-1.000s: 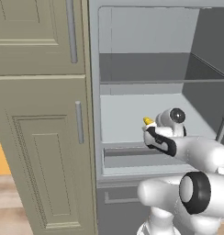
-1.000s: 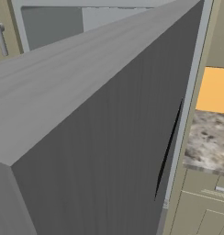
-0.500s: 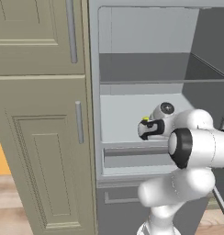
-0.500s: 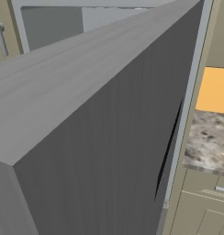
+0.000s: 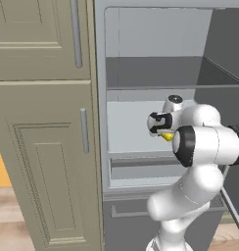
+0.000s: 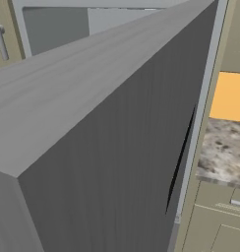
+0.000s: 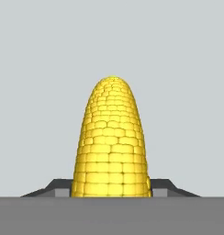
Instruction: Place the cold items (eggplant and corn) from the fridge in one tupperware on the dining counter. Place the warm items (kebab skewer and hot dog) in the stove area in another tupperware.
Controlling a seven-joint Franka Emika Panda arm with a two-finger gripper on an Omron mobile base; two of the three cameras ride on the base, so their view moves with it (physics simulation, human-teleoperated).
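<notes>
From the left base view, the arm reaches into the open fridge (image 5: 155, 98), its gripper (image 5: 158, 128) just above the middle shelf (image 5: 131, 132) with the corn (image 5: 167, 137) at its tip, presumably to set it down. The right base view shows the grey fridge door (image 6: 102, 147). In the hand view, the jaws sit against both sides of the corn (image 7: 112, 142), apparently gripping it.

The corn (image 7: 112, 142) runs away from the gripper (image 7: 112, 189), its near end cut off at the bottom of the hand view, where the fingertips (image 7: 163, 187) meet it. In the left base view the arm's own links cover most of the corn (image 5: 167, 137). The open fridge door (image 6: 107, 147) blocks the fridge interior in the right base view.
</notes>
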